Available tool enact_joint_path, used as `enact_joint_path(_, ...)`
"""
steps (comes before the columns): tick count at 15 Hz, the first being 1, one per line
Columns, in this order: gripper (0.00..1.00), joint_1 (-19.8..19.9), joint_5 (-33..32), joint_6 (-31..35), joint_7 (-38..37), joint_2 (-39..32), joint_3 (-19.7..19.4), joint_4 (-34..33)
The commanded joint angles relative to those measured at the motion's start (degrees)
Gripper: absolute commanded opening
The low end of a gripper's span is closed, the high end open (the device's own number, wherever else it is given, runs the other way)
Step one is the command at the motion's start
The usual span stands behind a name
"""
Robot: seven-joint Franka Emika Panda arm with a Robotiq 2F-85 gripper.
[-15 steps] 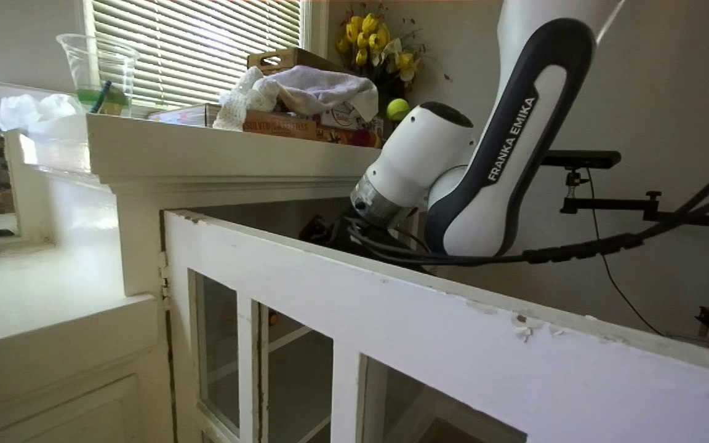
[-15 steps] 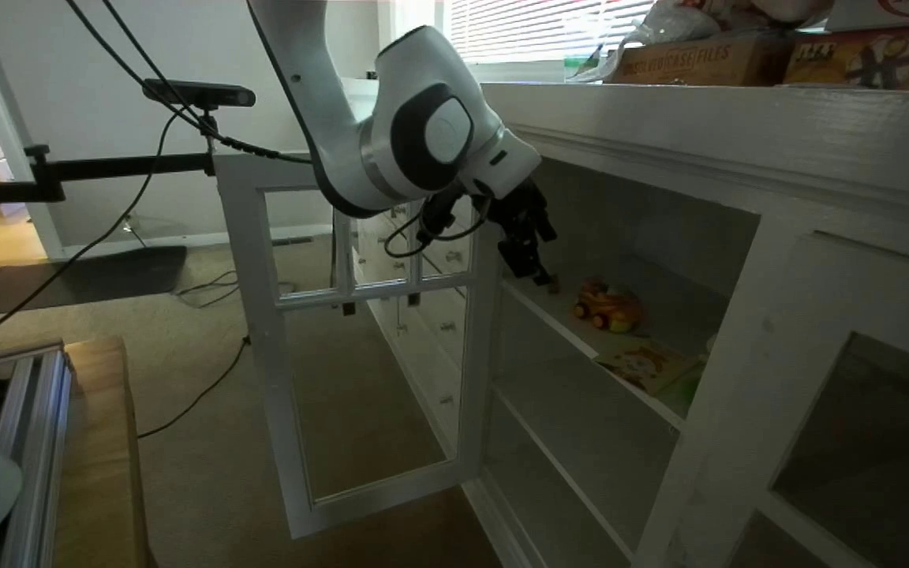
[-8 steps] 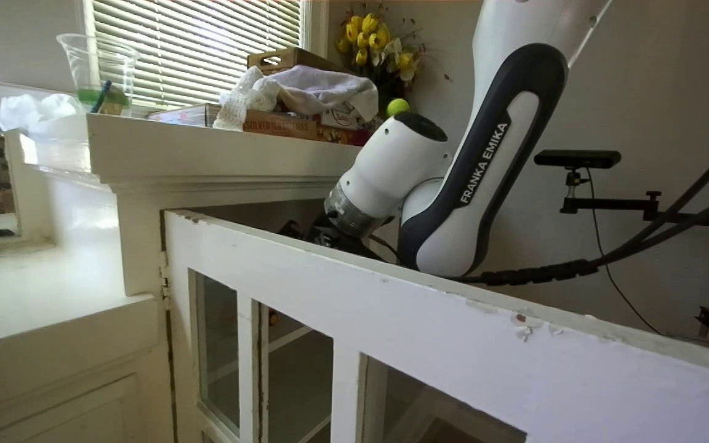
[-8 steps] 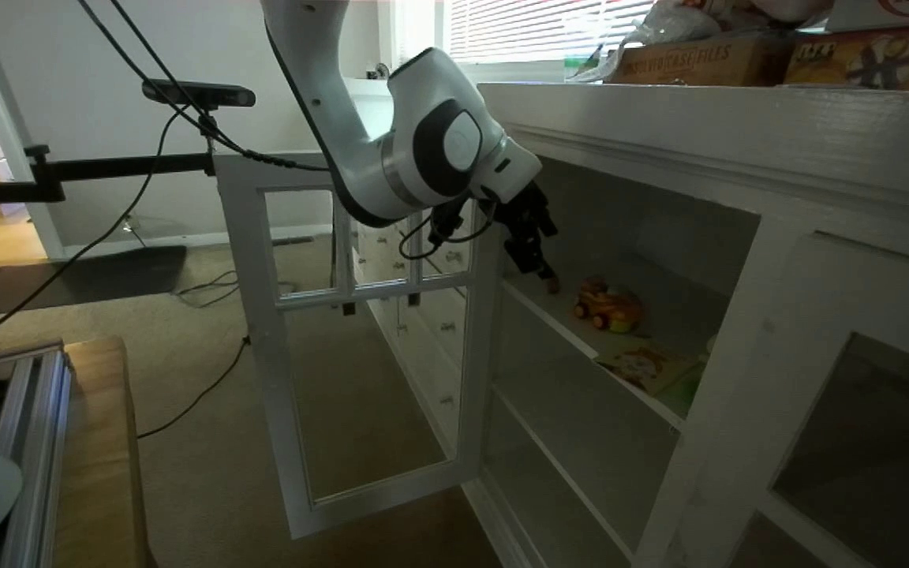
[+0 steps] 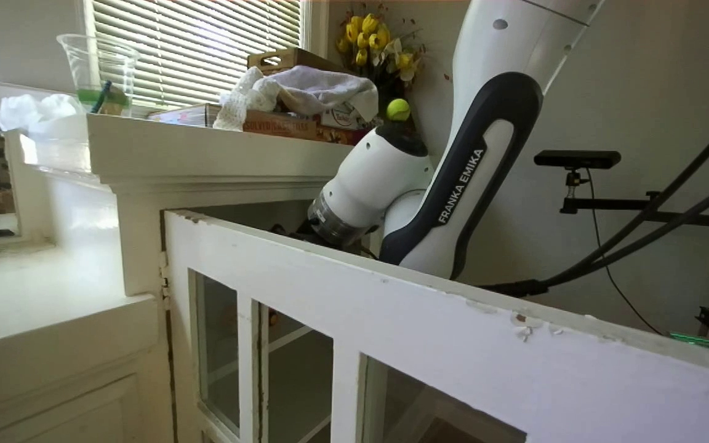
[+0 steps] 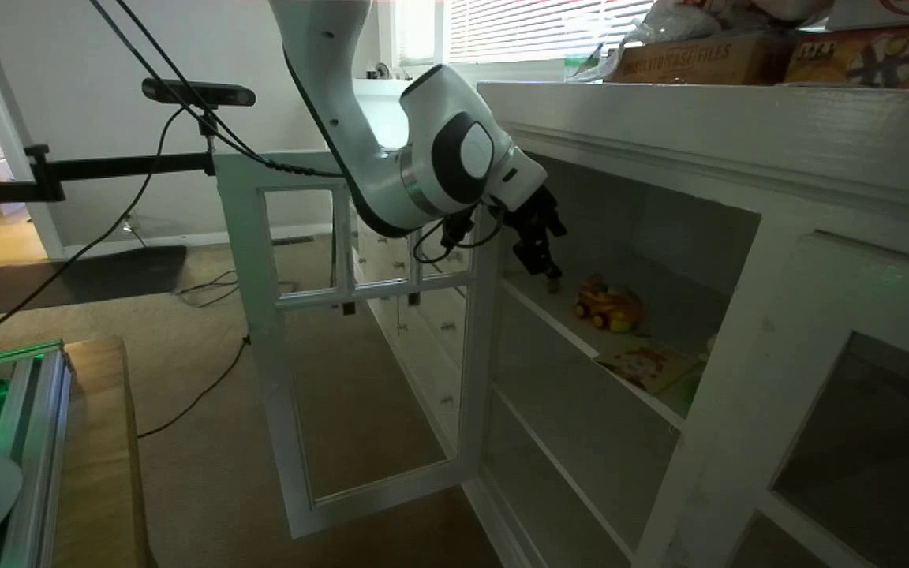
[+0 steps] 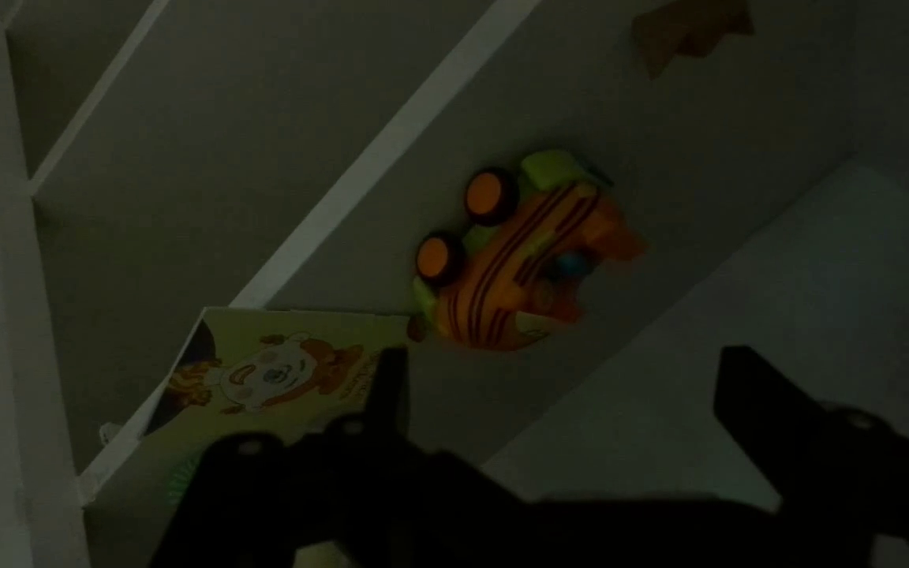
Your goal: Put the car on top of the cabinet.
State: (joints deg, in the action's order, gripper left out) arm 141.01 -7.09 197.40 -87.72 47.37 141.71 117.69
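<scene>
The car (image 6: 609, 306) is an orange toy with green parts and black-and-orange wheels. It stands on the upper shelf inside the cream-white cabinet (image 6: 699, 126). In the wrist view the car (image 7: 514, 268) lies ahead of the fingertips, towards the left finger. The cabinet's overhanging top edge (image 5: 225, 147) shows in both exterior views. My gripper (image 7: 565, 355) is open, with nothing between its fingers. In an exterior view the gripper (image 6: 540, 256) is at the shelf opening, left of the car and apart from it. In an exterior view the door hides most of the gripper.
The glass-paned door (image 5: 391, 295) stands open beside the arm. A picture booklet (image 7: 289, 371) lies on the shelf against the car's end. A brown scrap (image 7: 691, 31) lies farther along. Boxes (image 6: 691, 59), a cloth (image 5: 324, 86) and a ball (image 5: 398, 109) are on the cabinet top.
The arm has moved lower and further towards the cabinet opening, shifting left in an exterior view and right in an exterior view. The car has not moved. A green glow now shows on the metal frame.
</scene>
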Motion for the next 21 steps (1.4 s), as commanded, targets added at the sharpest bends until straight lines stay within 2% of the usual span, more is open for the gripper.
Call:
enact_joint_path(1, 1.00, 0.0, 0.7, -0.1, -4.9, 5.5, -1.9, -5.5)
enact_joint_path(2, 1.00, 0.0, 0.0, 0.0, -1.8, 1.6, -0.7, -1.5)
enact_joint_path(7, 1.00, 0.0, 0.0, 0.0, -2.0, 2.0, -0.9, -1.8)
enact_joint_path(15, 1.00, 0.0, 1.1, -3.1, -6.5, 7.3, -0.4, -9.0)
enact_joint_path(21, 1.00, 0.0, 1.7, -5.3, -9.7, 12.6, -1.8, -15.8)
